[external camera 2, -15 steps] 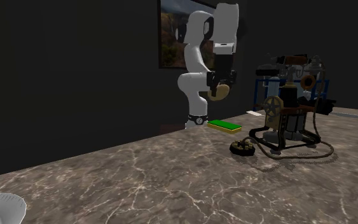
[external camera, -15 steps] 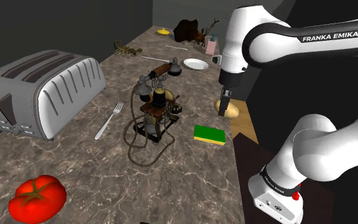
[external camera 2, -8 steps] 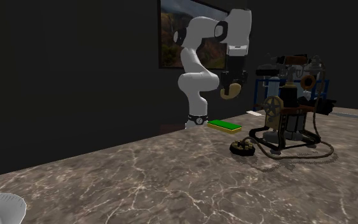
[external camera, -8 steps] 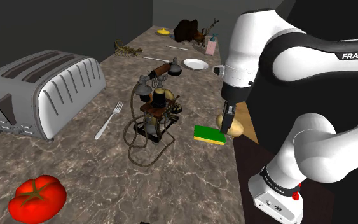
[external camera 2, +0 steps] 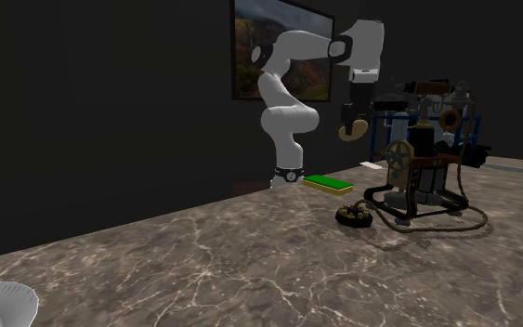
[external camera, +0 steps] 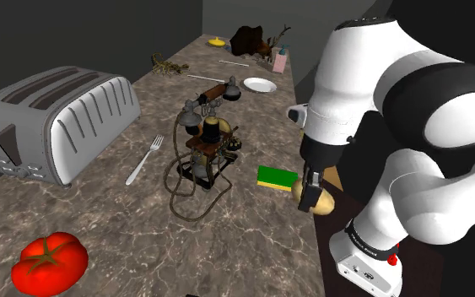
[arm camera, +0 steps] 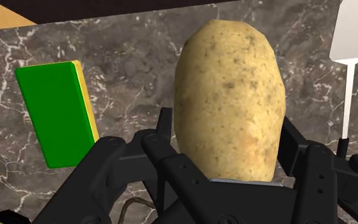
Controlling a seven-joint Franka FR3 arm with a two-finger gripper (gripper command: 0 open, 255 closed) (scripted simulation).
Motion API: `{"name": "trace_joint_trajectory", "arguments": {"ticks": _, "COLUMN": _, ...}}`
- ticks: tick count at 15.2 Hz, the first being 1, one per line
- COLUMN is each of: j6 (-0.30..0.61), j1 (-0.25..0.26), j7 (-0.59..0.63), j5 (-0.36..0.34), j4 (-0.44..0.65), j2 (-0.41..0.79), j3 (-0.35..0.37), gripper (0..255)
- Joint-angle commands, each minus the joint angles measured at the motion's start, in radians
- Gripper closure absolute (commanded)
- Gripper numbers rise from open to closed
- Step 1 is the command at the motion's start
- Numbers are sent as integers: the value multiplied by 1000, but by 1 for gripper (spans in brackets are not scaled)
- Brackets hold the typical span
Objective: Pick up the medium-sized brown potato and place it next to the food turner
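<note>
The green sponge [arm camera: 53, 111] lies on the desk [arm camera: 139, 51], off to one side of the end effector [arm camera: 225, 146]. The end effector is closed partway on the brown potato [arm camera: 228, 95], gripping its flanks and holding it in the air. The potato's long axis runs across the fingers and sticks out to the side of them. The white food turner [arm camera: 354, 28] lies on the side opposite the sponge, so the carry likely heads that way.

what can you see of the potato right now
The potato is an oval, tan-skinned tuber with small brown specks, unpeeled and whole. It lies crosswise in the gripper, whose black fingers clasp its sides. It hangs in the air, well above the counter, near the green sponge, touching nothing else.
</note>
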Motion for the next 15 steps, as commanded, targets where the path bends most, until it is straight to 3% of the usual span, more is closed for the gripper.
{"name": "trace_joint_trajectory", "arguments": {"ticks": 1, "j6": -7, "j1": 37, "j7": 57, "j5": 49, "j4": -1, "j2": -16, "j3": 50, "gripper": 255}}
{"name": "trace_joint_trajectory", "arguments": {"ticks": 8, "j6": 13, "j1": 119, "j7": 237, "j5": 188, "j4": 68, "j2": 29, "j3": 223, "gripper": 255}}
{"name": "trace_joint_trajectory", "arguments": {"ticks": 15, "j6": 59, "j1": 143, "j7": 408, "j5": 284, "j4": 193, "j2": 136, "j3": 405, "gripper": 255}}
